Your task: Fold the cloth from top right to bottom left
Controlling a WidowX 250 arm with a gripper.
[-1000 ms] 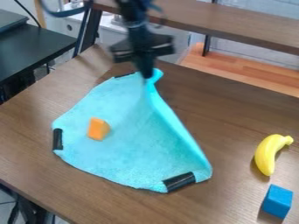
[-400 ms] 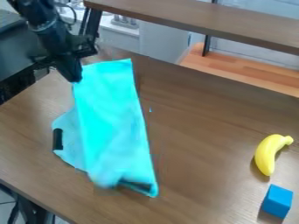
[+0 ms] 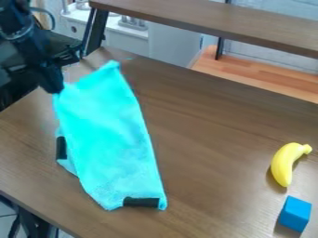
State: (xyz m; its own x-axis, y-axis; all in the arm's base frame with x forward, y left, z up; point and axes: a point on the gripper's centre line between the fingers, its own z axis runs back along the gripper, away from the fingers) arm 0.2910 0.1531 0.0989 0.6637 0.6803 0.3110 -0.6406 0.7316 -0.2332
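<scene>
At the upper left, my gripper (image 3: 55, 89) is shut on the cloth's upper left corner, near the table's left edge. The turquoise cloth (image 3: 105, 139) is doubled over and hangs down and to the right from it, its lower part lying on the table. A pointed upper part of the cloth stands to the right of the gripper. One black strip (image 3: 142, 202) is at the cloth's bottom edge, and another black strip (image 3: 61, 148) is at its left edge on the lower layer, which peeks out on that side.
A yellow banana (image 3: 287, 162) lies on the wooden table (image 3: 217, 139) at the right. Below it is a blue block (image 3: 295, 214) near the right edge. A brown shelf (image 3: 217, 21) crosses behind the table, and a dark surface is at the upper left.
The gripper has moved left and slightly down with the cloth's corner. The cloth's right side has swung left over the rest, covering the orange block seen earlier; its bottom strip has shifted left.
</scene>
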